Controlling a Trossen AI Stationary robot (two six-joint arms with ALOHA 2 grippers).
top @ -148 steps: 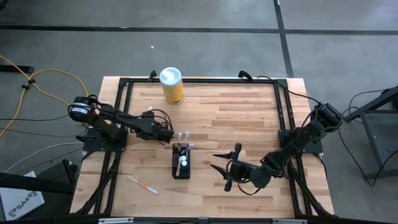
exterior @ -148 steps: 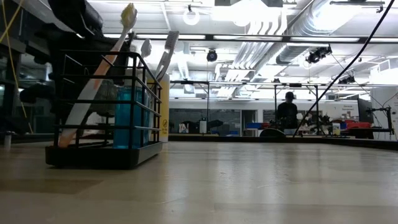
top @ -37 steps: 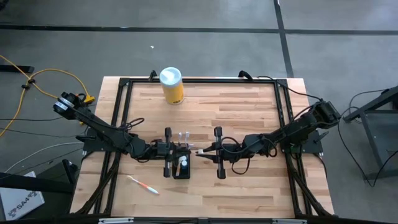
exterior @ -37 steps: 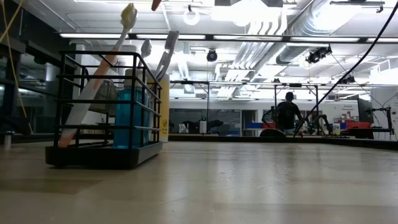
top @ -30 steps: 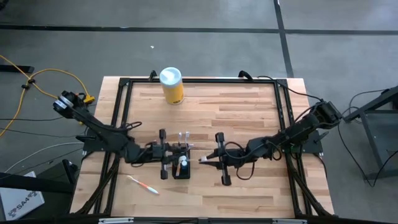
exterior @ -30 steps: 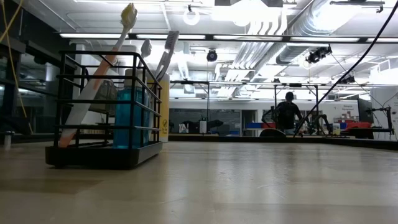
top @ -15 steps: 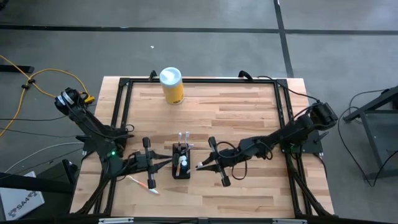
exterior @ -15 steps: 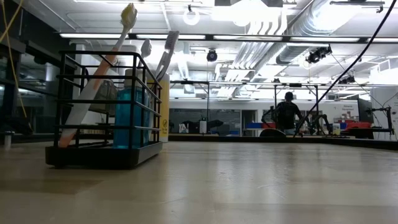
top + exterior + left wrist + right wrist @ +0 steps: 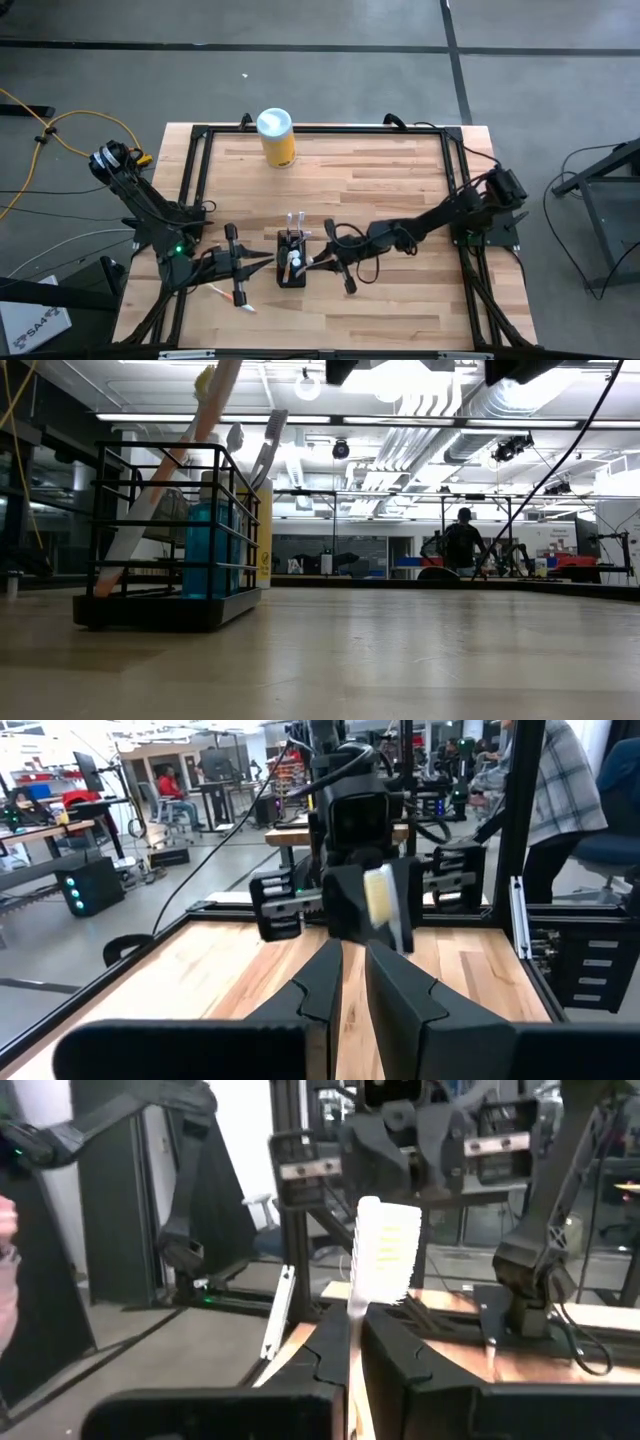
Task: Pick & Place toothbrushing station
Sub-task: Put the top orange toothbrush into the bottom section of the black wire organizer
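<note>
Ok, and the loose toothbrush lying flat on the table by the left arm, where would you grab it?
Probably mid-handle, coming straight down with the fingers set across its width. The loose toothbrush lies flat and slantwise on the table, so a side approach has nothing to get under, and the thin handle is its narrowest span. The left hand is nearest.

Grey concrete floor (image 9: 330, 60) lying around the wooden tabletop (image 9: 390, 180), black seam lines crossing it; yellow cable (image 9: 60, 125) trailing beside. Ceiling strip lights (image 9: 400, 418) glowing overhead; a person (image 9: 462, 544) sitting at distant workbenches.
</note>
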